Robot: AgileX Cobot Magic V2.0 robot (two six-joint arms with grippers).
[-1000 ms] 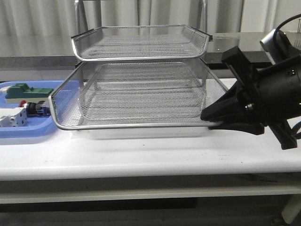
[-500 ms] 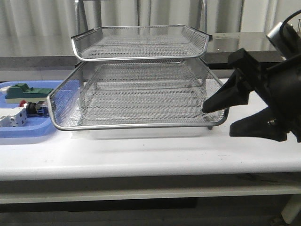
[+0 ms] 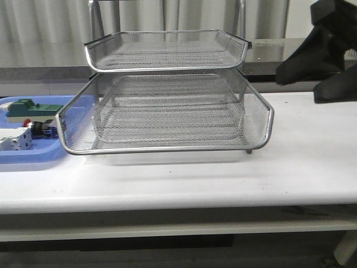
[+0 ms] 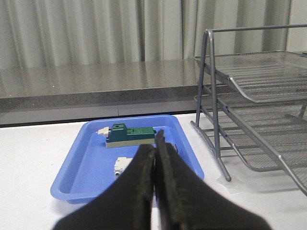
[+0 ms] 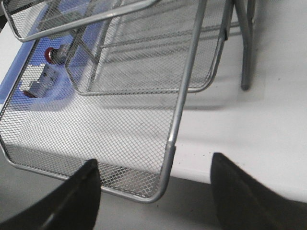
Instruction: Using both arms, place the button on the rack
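Where mesh of rack screens it, button partly hidden

Right end effector came off the rack: a second ago its fingers were at the rack's lower tray, front right corner, closed or nearly closed on the rim. Half a second ago they'd spread and backed off. Now it's lifted up and away, right of the rack's top tier, well clear, fingers wide apart. That corner is fully exposed.
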